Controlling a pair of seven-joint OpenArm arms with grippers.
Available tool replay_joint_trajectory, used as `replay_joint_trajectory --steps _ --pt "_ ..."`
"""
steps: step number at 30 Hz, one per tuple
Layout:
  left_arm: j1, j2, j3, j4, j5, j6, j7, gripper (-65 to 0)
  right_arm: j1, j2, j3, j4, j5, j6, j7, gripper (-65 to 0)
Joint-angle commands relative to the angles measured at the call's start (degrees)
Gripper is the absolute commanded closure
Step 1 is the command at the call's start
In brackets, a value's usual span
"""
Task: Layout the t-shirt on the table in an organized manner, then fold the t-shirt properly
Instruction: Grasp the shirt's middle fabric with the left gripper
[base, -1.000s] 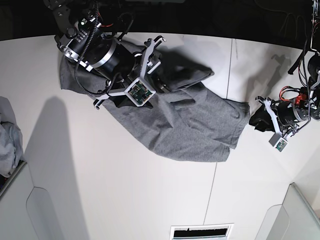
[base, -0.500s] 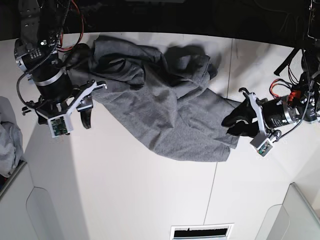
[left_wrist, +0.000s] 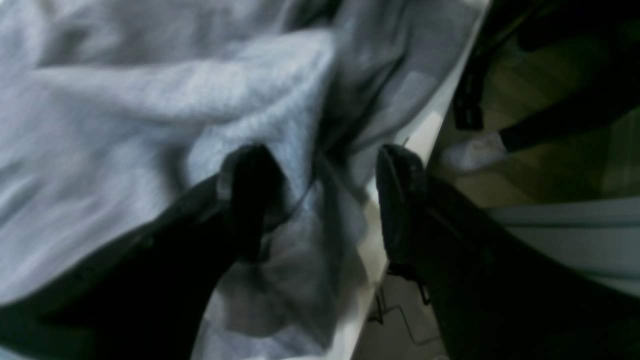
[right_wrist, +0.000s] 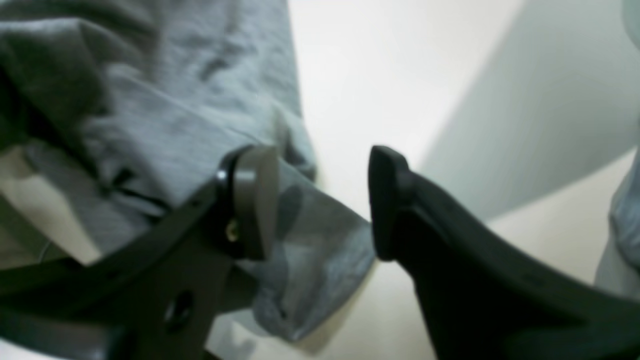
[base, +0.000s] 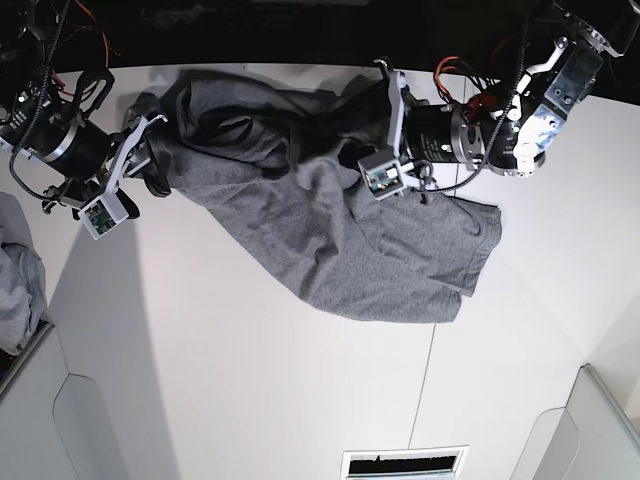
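The dark grey t-shirt (base: 330, 230) lies crumpled in a diagonal band across the white table (base: 250, 380), from the far left to the middle right. My right gripper (base: 152, 165) stands at the shirt's left end. In its wrist view the right gripper (right_wrist: 317, 200) is open, over a hemmed edge of the t-shirt (right_wrist: 175, 115) with bare table (right_wrist: 380, 75) beyond. My left gripper (base: 372, 120) reaches over the shirt's top middle by the far table edge. There the left gripper (left_wrist: 322, 200) is open above bunched folds of the t-shirt (left_wrist: 150, 90).
A paler grey cloth bundle (base: 15, 280) sits at the left edge. Light grey bins stand at the lower left (base: 60, 420) and lower right (base: 590, 430). A vent (base: 400, 465) is at the bottom. A white-socked foot (left_wrist: 475, 152) shows beyond the table edge.
My left arm swung from the shirt's right end across to its top middle, and its jaws widened. My right arm shifted further left and back. The shirt's upper left part is bunched differently.
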Motion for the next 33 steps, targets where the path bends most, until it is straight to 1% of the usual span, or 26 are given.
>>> replay_joint_trajectory --steps 1,2,6,9,10,11,12,13,15,18,20,22,25,27,30,33 --pt "-0.6 0.3 0.4 1.0 0.2 -0.5 -1.7 -37.2 1.1 0.5 0.3 -0.5 1.0 1.0 1.2 -29.3" --pt "-0.6 1.0 1.1 1.0 1.4 -0.5 -1.8 -37.2 1.5 0.5 0.3 -2.1 2.1 1.9 1.2 -29.3" --pt "-0.6 3.3 2.2 1.0 6.0 2.4 -2.2 -37.2 1.6 0.5 0.3 -7.3 5.9 3.8 1.2 -29.3" --pt "-0.6 3.6 2.2 1.0 7.2 4.5 -3.1 -36.9 1.6 0.5 0.3 -9.0 6.1 3.8 1.2 -29.0" --pt "-0.6 3.5 2.2 1.0 7.2 4.6 -3.1 -36.9 1.6 0.5 0.3 -9.3 6.1 3.8 1.2 -29.0" --pt "-0.6 3.5 2.2 0.9 7.2 4.6 -3.1 -36.8 1.6 0.5 0.3 -9.5 6.6 3.8 1.2 -27.6" --pt "-0.6 3.5 2.2 0.9 7.3 4.6 -3.1 -34.4 1.6 0.5 0.3 -9.7 7.1 3.8 1.2 -24.7" --pt "-0.6 3.5 2.2 0.9 7.3 4.6 -3.1 -29.7 1.6 0.5 0.3 -9.7 7.4 3.8 1.4 -20.5" --pt "-0.6 3.6 2.2 0.9 7.5 4.5 -3.1 -17.3 1.6 0.5 0.3 -9.7 8.0 3.8 1.9 -12.7" --pt "-0.6 3.6 2.2 0.9 9.8 4.6 -3.1 -0.9 1.6 0.3 0.3 -9.7 7.9 3.8 4.4 0.0" --pt "-0.6 3.5 2.2 0.9 11.8 4.6 -3.1 0.0 1.6 0.3 0.3 -9.7 7.3 3.8 4.7 0.0" --pt "-0.6 3.4 2.0 0.9 13.2 4.6 -3.1 0.0 1.6 0.3 0.3 -9.7 4.7 3.7 5.9 0.0" --pt "-0.6 3.2 0.3 0.9 13.2 4.6 -3.0 0.0 2.0 0.4 0.3 -9.7 -0.8 2.8 9.3 0.0" --pt "-0.6 2.6 -1.4 1.0 13.0 4.5 -3.0 0.0 3.1 0.4 0.3 -9.7 -2.6 1.7 10.0 0.0" --pt "-0.6 0.3 -3.3 1.7 11.4 3.9 -3.0 0.0 5.4 0.5 0.3 -9.7 -3.1 1.6 10.1 0.0" --pt "-0.6 -2.7 -4.3 2.8 11.4 1.4 -3.1 0.0 8.5 0.5 0.4 -9.7 -6.1 1.6 10.1 0.0"
